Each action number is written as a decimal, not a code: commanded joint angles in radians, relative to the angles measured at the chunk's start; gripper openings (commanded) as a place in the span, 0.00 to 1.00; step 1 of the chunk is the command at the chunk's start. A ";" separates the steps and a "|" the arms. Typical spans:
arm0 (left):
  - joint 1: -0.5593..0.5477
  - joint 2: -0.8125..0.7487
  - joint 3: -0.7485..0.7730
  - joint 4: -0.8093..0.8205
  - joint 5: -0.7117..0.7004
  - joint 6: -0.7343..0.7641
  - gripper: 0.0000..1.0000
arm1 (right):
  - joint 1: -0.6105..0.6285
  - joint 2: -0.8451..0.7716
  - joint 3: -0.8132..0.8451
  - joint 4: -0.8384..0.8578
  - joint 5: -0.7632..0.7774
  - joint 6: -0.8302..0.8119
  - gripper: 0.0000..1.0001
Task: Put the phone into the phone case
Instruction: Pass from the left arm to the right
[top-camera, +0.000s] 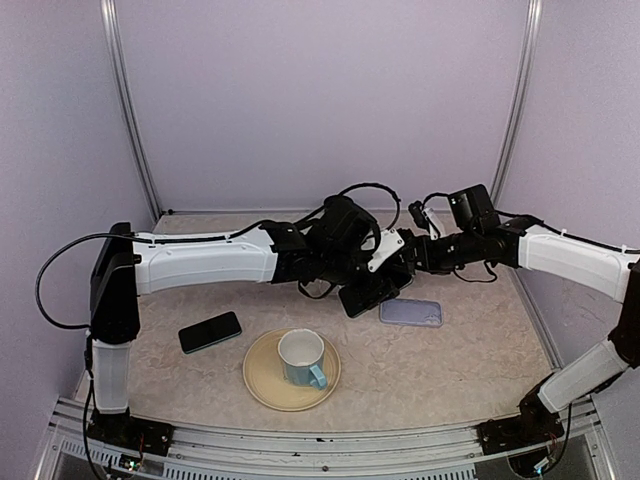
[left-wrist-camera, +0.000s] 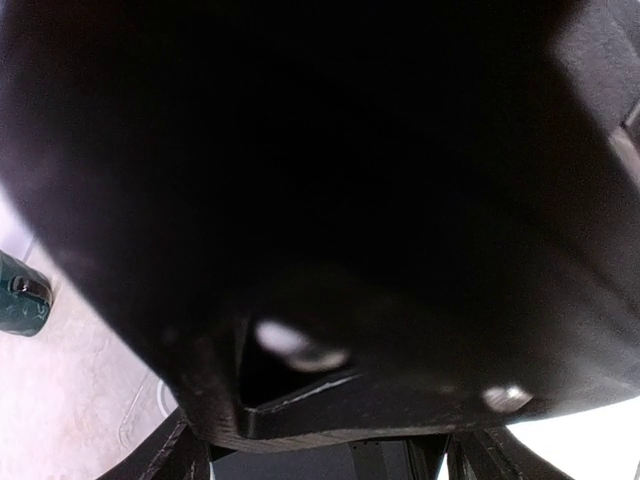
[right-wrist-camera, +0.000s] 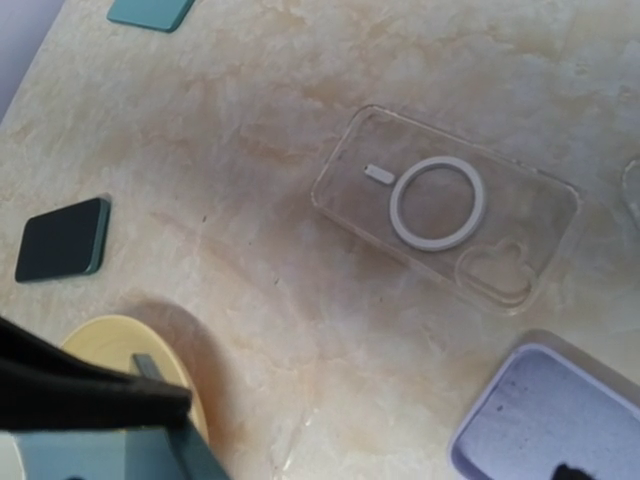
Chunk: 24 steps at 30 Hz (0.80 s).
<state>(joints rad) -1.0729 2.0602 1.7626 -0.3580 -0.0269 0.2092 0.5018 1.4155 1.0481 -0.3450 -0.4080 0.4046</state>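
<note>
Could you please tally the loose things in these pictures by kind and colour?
Clear cases: 2
Lavender phone or case: 1
Dark teal phone: 1
Lighter teal slab, cut off by the frame: 1
Black phone in the left hand: 1
Yellow plate: 1
Blue-and-white cup: 1
Total: 8

The table is being lit softly and evenly; the left wrist view is being swamped by blurred black; faint sheen is being caught on the case.
</note>
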 joint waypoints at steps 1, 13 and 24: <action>-0.018 -0.005 0.029 0.026 0.016 -0.003 0.00 | -0.005 -0.039 -0.008 0.025 -0.044 -0.009 1.00; -0.026 -0.004 0.026 0.031 0.022 -0.010 0.00 | -0.043 -0.062 -0.050 0.061 -0.096 0.001 1.00; -0.036 -0.010 0.015 0.043 0.022 -0.016 0.00 | -0.064 -0.112 -0.074 0.074 -0.140 0.018 1.00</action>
<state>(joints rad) -1.0981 2.0602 1.7626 -0.3519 -0.0116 0.2028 0.4473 1.3468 0.9833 -0.3019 -0.5083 0.4133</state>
